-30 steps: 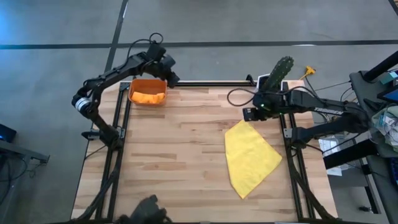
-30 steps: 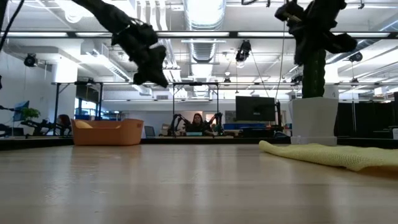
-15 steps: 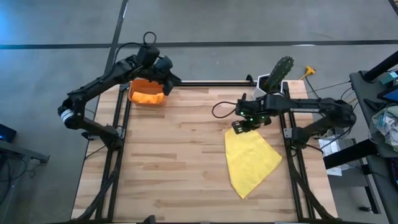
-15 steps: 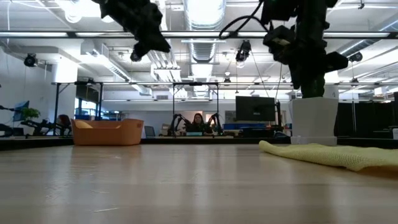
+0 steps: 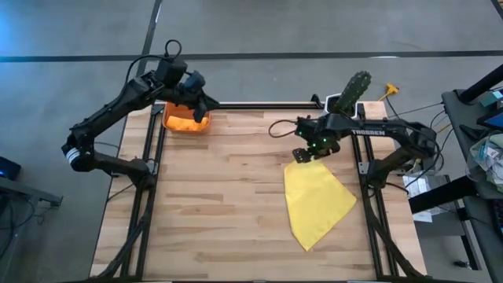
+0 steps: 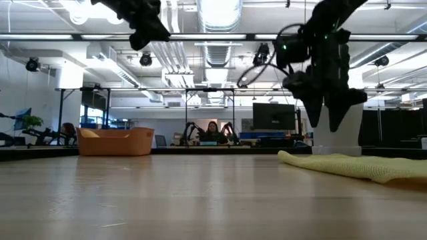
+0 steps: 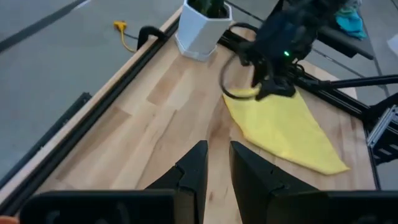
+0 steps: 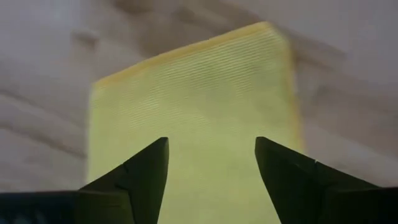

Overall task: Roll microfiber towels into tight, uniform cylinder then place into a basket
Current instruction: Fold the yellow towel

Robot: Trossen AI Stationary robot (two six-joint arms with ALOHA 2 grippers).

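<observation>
Lying already in the basket [image 5: 186,119] is an orange towel [image 5: 183,123], below the narrow left gripper [image 5: 203,105]. The yellow towel [image 5: 317,200] lies flat and unrolled; the right gripper [image 5: 301,155] hovers wide over its far corner.

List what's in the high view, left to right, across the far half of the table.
Basket with an orange towel inside and the left gripper over its right end → right gripper, open, above the yellow towel's far corner → cactus pot.
</observation>
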